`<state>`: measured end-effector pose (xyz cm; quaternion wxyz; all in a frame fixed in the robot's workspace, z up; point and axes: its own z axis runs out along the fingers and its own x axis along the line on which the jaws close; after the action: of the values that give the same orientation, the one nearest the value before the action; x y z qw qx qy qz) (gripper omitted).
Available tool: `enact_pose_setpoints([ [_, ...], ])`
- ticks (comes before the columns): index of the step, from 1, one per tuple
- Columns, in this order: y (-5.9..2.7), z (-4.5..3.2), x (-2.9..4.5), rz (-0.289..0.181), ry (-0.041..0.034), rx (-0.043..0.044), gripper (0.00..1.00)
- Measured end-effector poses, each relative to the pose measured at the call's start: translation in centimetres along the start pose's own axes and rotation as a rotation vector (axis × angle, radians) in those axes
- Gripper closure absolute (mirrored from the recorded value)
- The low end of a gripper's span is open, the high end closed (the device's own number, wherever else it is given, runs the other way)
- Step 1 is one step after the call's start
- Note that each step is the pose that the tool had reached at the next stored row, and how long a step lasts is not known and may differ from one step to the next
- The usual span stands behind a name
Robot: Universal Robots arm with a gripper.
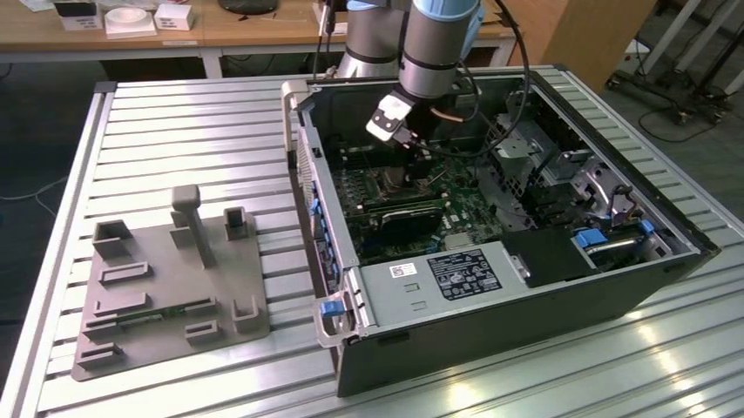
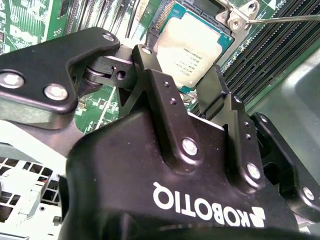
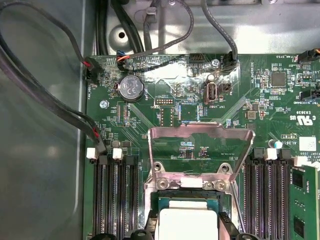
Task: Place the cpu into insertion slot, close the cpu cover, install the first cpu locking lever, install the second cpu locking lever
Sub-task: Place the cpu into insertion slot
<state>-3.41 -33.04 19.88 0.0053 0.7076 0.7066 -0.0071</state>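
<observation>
The cpu [image 3: 187, 222], a small square chip with a pale metal top, is held just above the insertion slot [image 3: 150, 192] on the green board. In the second wrist view the cpu [image 2: 197, 42] shows just beyond my black fingers [image 2: 150, 65]. My gripper [image 2: 182, 75] stands straight over the chip with one finger against each of two opposite edges. The cpu cover [image 3: 200, 132], a thin silvery frame, stands tipped up and open at the socket's far side. A thin wire lever [image 2: 285, 19] runs beside the socket. In the exterior view my gripper [image 1: 402, 152] reaches down inside the open computer case.
Black memory slots [image 3: 115, 200] flank the socket on both sides. Dark cables [image 3: 50, 100] run along the case wall. A grey power-supply box [image 1: 448, 274] sits at the case's front. A grey fixture plate [image 1: 163, 287] lies on the slatted table at the exterior view's left.
</observation>
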Motion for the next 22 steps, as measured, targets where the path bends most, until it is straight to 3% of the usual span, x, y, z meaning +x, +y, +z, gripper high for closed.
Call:
enact_pose_setpoints([
  [22, 0.0, 0.34, -0.39, 0.003, -0.0022, 0.0, 0.46],
])
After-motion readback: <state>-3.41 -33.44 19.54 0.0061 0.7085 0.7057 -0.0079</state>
